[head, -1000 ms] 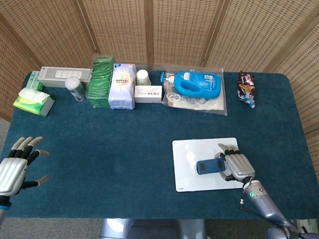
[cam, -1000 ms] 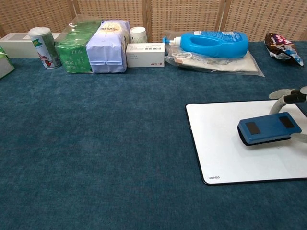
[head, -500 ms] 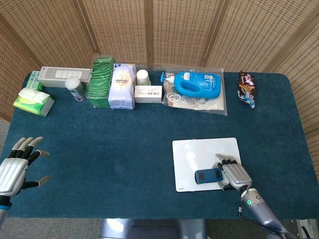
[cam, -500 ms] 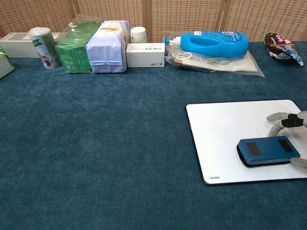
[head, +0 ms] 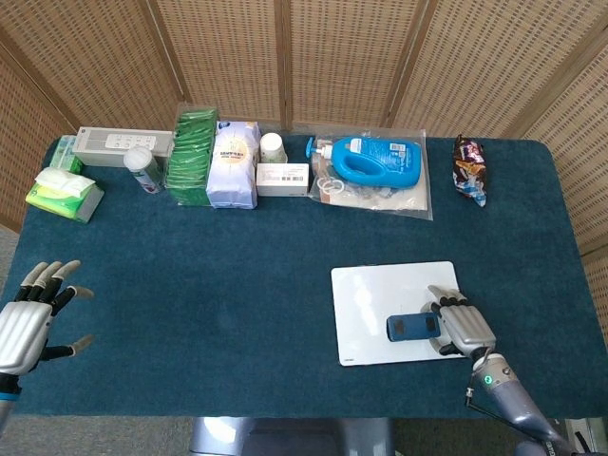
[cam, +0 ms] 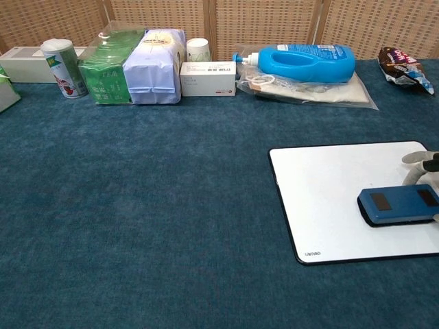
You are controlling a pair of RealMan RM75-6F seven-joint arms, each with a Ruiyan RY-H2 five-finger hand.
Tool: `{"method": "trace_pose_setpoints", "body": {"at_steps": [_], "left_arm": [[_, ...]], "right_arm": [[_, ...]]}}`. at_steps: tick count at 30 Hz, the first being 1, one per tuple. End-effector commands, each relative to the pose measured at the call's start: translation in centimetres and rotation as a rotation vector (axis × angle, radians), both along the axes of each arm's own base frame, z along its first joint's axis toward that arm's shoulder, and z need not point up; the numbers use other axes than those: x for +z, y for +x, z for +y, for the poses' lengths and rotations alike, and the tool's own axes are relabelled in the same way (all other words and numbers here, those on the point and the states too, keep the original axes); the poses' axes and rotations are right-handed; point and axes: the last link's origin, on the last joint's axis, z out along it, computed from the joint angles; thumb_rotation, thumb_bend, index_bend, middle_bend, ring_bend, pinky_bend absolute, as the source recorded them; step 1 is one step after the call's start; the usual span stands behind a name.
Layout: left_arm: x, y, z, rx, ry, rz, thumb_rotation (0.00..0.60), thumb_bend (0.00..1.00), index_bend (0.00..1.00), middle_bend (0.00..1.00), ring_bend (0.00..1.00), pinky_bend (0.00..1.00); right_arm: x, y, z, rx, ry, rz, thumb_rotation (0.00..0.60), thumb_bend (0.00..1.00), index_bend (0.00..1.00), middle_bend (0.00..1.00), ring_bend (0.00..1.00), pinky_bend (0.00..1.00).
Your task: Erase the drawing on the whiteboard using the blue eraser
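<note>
A white whiteboard (head: 380,304) (cam: 329,199) lies flat at the table's front right; its visible surface looks blank. The blue eraser (head: 410,327) (cam: 399,203) rests on the board's right part, and my right hand (head: 464,326) grips it from the right side. In the chest view only the right hand's fingertips (cam: 420,158) show at the frame edge. My left hand (head: 33,311) hovers at the table's front left edge, open with fingers spread, holding nothing.
Along the back stand a grey box (head: 123,145), green tissue pack (head: 63,193), can (head: 142,168), green packets (head: 193,155), white bag (head: 234,163), cup (head: 273,146), small carton (head: 282,178), blue bottle (head: 377,161) on plastic, and a snack bag (head: 469,168).
My right hand slid the eraser toward the board's front edge, then to the right and slightly back. The whiteboard shifted a little to the right. The left hand stayed still.
</note>
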Motion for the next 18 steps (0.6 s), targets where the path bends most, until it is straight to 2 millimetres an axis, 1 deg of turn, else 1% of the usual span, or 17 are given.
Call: {"method": "trace_pose_setpoints", "body": {"at_steps": [1, 5, 7, 10, 13, 18], "left_arm": [[0.1, 0.0, 0.0, 0.0, 0.002, 0.0, 0.6, 0.17, 0.35, 0.11, 0.06, 0.0], [0.1, 0.0, 0.0, -0.001, 0.005, 0.0, 0.6, 0.17, 0.35, 0.11, 0.06, 0.0], [0.2, 0.0, 0.0, -0.002, 0.008, -0.001, 0.6, 0.17, 0.35, 0.11, 0.06, 0.0], [0.0, 0.2, 0.0, -0.007, 0.005, -0.002, 0.6, 0.17, 0.35, 0.11, 0.06, 0.0], [-0.2, 0.3, 0.0, -0.011, 0.0, -0.002, 0.6, 0.17, 0.35, 0.11, 0.06, 0.0], [-0.3, 0.5, -0.1, -0.014, -0.004, -0.001, 0.6, 0.17, 0.35, 0.11, 0.06, 0.0]], "right_arm": [[0.7, -0.2, -0.6, -0.005, -0.023, 0.003, 0.6, 0.38, 0.61, 0.03, 0.0, 0.0], [1.4, -0.2, -1.2, -0.001, -0.046, 0.005, 0.6, 0.38, 0.61, 0.03, 0.0, 0.0], [2.2, 0.4, -2.0, 0.021, -0.075, 0.004, 0.6, 0.38, 0.61, 0.03, 0.0, 0.0], [2.8, 1.4, -2.8, 0.048, -0.091, -0.001, 0.6, 0.38, 0.61, 0.03, 0.0, 0.0], [3.1, 2.4, -3.6, 0.074, -0.104, -0.01, 0.6, 0.38, 0.61, 0.03, 0.0, 0.0], [3.1, 3.0, -4.4, 0.08, -0.11, -0.014, 0.6, 0.38, 0.61, 0.03, 0.0, 0.0]]}}
